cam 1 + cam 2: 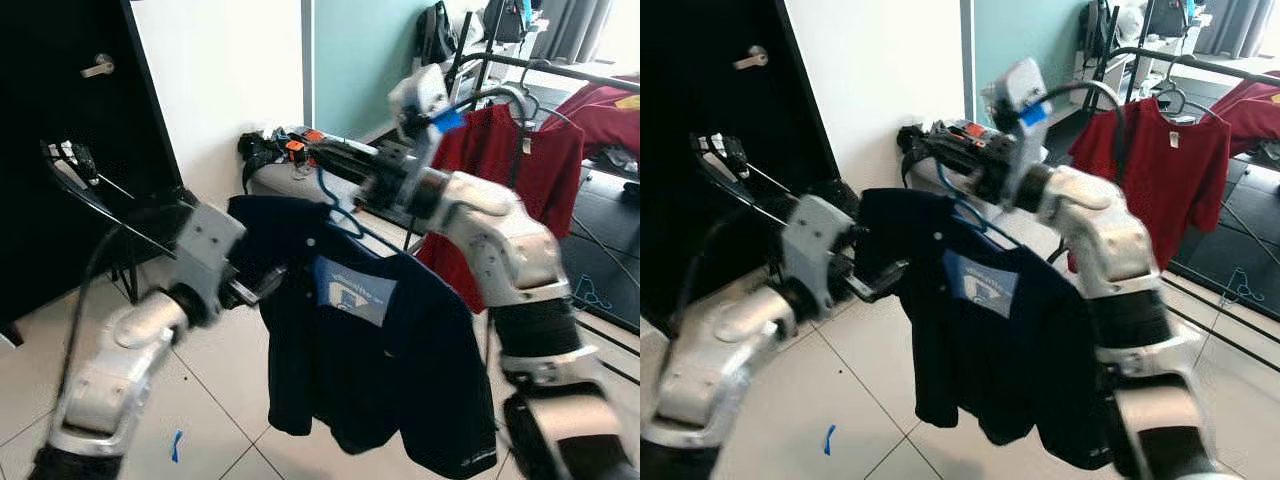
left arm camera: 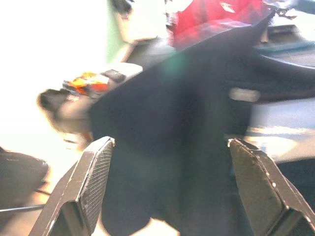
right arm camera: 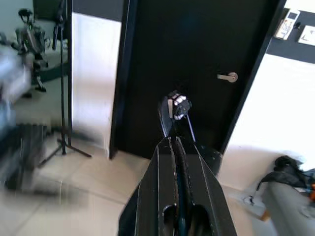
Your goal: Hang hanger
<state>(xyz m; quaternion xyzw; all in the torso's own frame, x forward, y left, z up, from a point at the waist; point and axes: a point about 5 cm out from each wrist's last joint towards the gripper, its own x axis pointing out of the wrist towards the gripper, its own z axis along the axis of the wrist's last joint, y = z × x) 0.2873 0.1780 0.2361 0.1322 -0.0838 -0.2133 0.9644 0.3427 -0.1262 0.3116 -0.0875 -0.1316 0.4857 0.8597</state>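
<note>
A dark navy polo shirt (image 1: 380, 350) with a pale blue chest patch hangs on a thin blue hanger (image 1: 335, 205). My right gripper (image 1: 330, 160) is raised in front of me and shut on the hanger's hook; in the right wrist view its fingers (image 3: 167, 162) are pressed together on a thin blue wire. My left gripper (image 1: 262, 285) is open beside the shirt's edge on my left. In the left wrist view the shirt (image 2: 187, 123) lies just beyond its spread fingers (image 2: 96, 172). A clothes rack bar (image 1: 565, 70) at the back right carries a red shirt (image 1: 520, 160) on a hanger.
A black door (image 1: 60, 150) with a silver handle stands at the left beside a white wall. A low grey bench (image 1: 290, 175) with cluttered gear sits by the wall behind the shirt. Bare pale tiled floor (image 1: 210, 400) lies below, with a blue scrap on it.
</note>
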